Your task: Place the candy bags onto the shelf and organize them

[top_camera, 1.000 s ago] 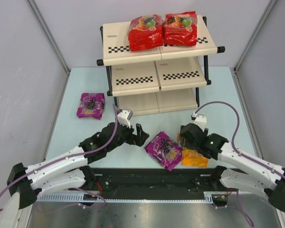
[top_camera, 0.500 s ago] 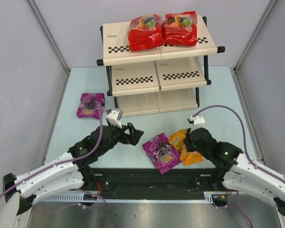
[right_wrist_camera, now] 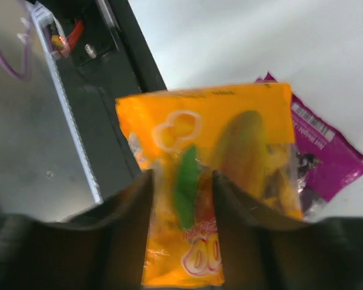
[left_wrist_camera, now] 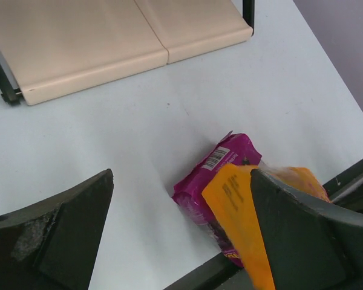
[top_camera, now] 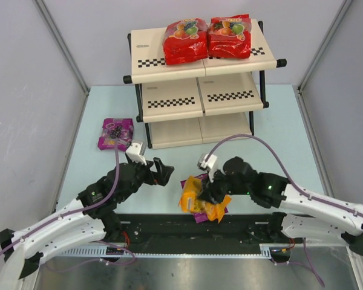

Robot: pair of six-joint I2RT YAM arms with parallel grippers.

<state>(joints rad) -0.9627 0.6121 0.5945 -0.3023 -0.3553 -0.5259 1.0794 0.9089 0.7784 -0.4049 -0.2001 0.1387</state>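
Orange-yellow candy bag (right_wrist_camera: 230, 151) between right fingers (right_wrist_camera: 130, 223); fruit print only wrist-view.

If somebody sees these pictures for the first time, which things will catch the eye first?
Two red candy bags, one beside the other, lie on the top tier of the shelf. Near the front edge of the table the right gripper pinches the orange-yellow bag above a purple bag. A second purple bag lies on the table left of the shelf.
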